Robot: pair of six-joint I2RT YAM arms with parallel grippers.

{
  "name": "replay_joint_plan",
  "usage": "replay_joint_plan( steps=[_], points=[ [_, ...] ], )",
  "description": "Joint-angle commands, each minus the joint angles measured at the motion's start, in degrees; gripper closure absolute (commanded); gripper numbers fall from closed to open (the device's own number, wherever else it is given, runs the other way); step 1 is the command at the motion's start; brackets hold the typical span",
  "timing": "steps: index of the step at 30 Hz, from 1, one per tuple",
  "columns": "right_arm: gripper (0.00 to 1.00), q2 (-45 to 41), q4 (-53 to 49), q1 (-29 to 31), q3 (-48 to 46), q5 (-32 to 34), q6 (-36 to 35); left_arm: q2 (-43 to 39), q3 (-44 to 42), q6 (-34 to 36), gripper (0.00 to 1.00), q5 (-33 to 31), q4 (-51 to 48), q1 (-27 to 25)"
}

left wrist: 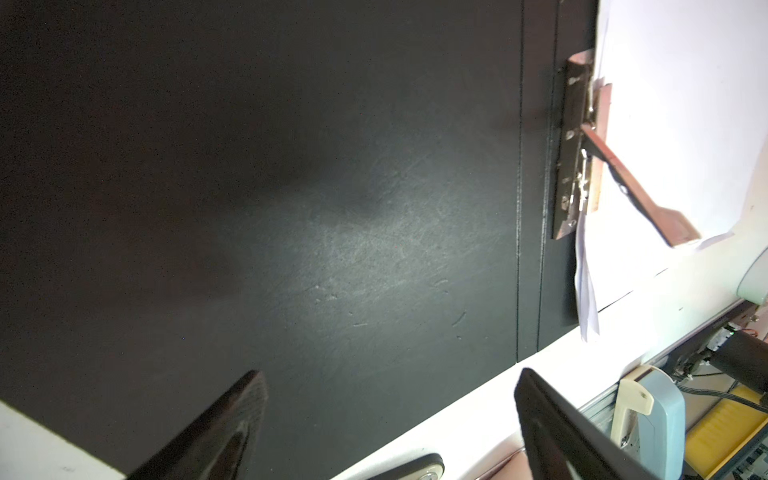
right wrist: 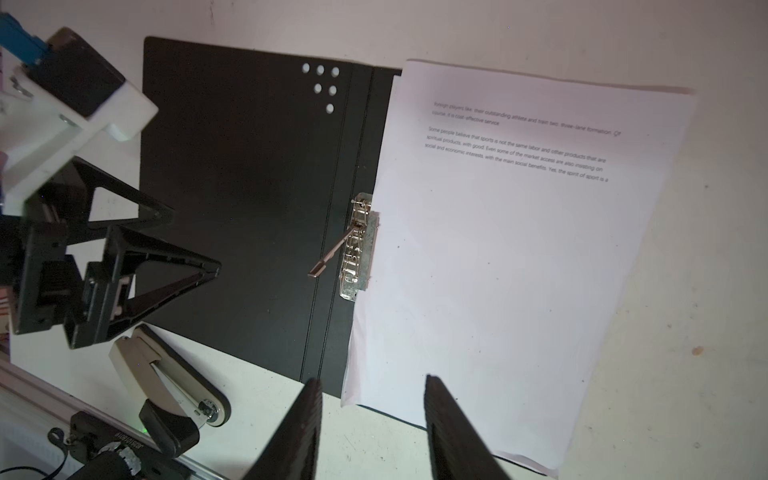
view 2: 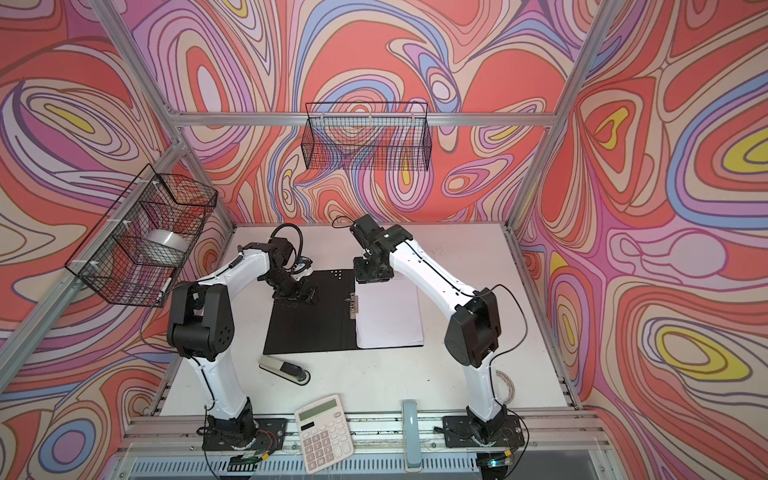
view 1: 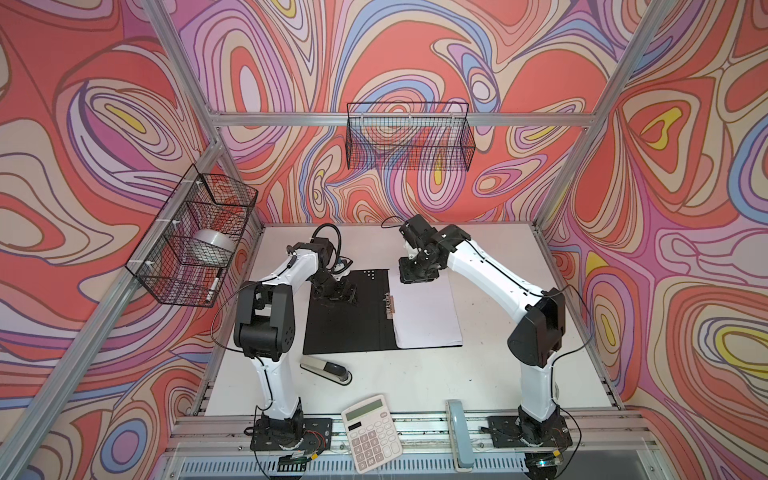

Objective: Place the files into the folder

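White tabletop (view 1: 498, 374) between swirl-patterned walls carries the folder (view 1: 345, 320), lying open with its black inside up. Its right half already bears the papers (view 1: 428, 316), their edge at the metal clip (view 1: 388, 305), whose lever stands raised. Clamping them and shutting the cover seem left to do. Over the bare left flap hangs the left gripper (view 1: 343, 294), jaws spread wide and empty. Above the sheets' far end hovers the right gripper (view 1: 415, 279), jaws partly apart, holding nothing.

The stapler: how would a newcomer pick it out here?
Start at the open black folder mid-table. Just before its near left corner lies the stapler: long, beige with a black end, unlike the square keyed calculator at the front rail.
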Motion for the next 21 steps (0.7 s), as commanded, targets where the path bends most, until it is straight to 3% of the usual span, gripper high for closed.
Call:
replay_joint_plan(
  steps=[1, 21],
  points=[
    [0.58, 3.8, -4.9, 2.0, 5.2, 2.0, -0.4, -2.7, -1.2, 2.3, 0.07, -1.4, -0.2, 0.5],
    [0.69, 15.3, -3.8, 5.9, 12.9, -0.1, 1.4, -0.5, -2.5, 5.0, 0.17, -3.4, 2.0, 0.5]
  ],
)
